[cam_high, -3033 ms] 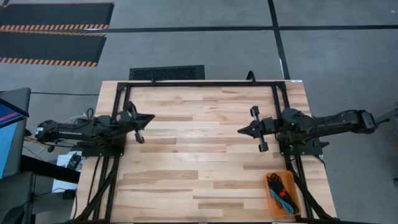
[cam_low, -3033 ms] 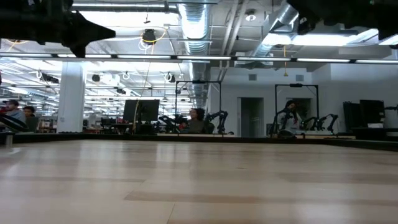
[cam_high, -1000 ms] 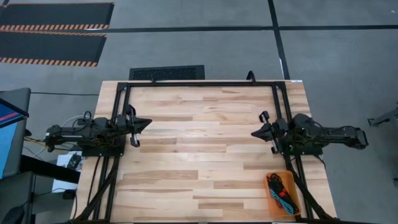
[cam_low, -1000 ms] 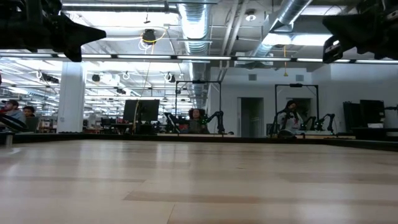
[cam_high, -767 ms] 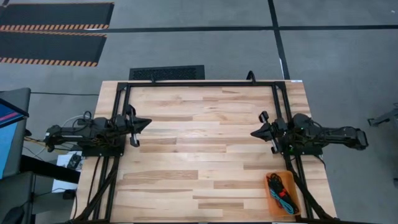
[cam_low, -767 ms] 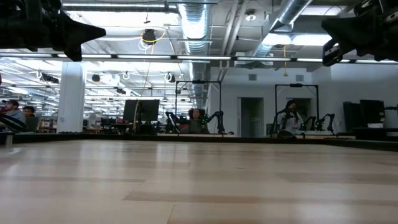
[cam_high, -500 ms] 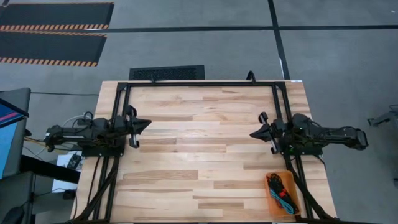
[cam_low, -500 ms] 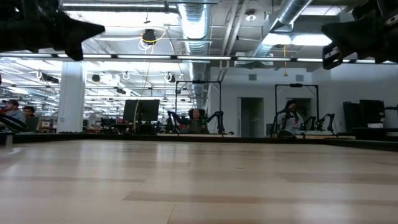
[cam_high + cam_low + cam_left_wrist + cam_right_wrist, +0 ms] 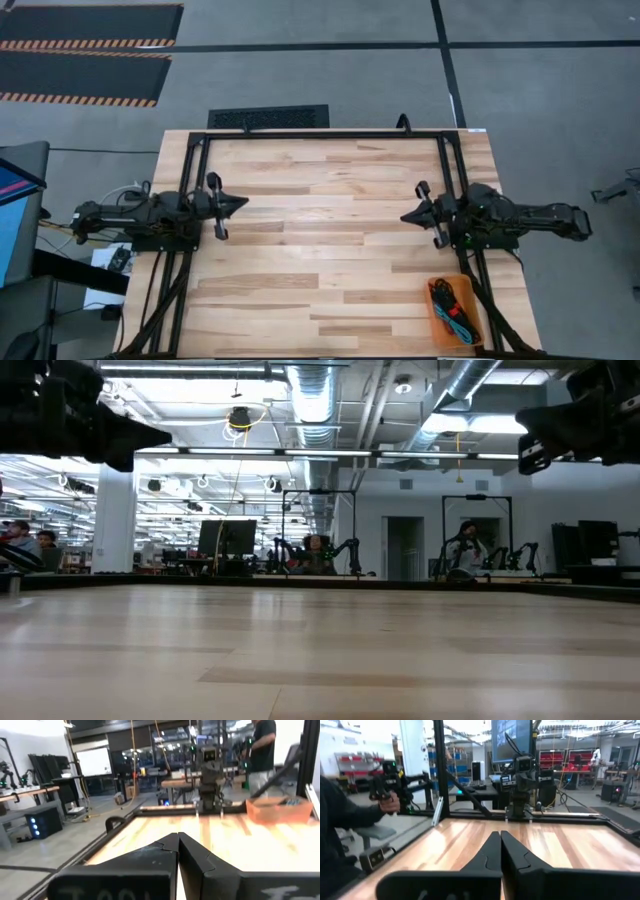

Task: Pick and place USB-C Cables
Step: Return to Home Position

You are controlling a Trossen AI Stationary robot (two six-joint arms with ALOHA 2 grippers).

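Orange bin (image 9: 466, 292) holds the USB-C Cables (image 9: 449, 306); left hand (image 9: 243, 201) and right hand (image 9: 403, 215) both closed, empty.

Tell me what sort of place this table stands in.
Most likely a robotics lab in an open industrial hall: bare ceiling ducts, more arm rigs on benches, and people at workstations.

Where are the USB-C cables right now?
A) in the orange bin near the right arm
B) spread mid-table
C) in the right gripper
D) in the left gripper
A: the high view shows the USB-C cables lying inside the orange bin.
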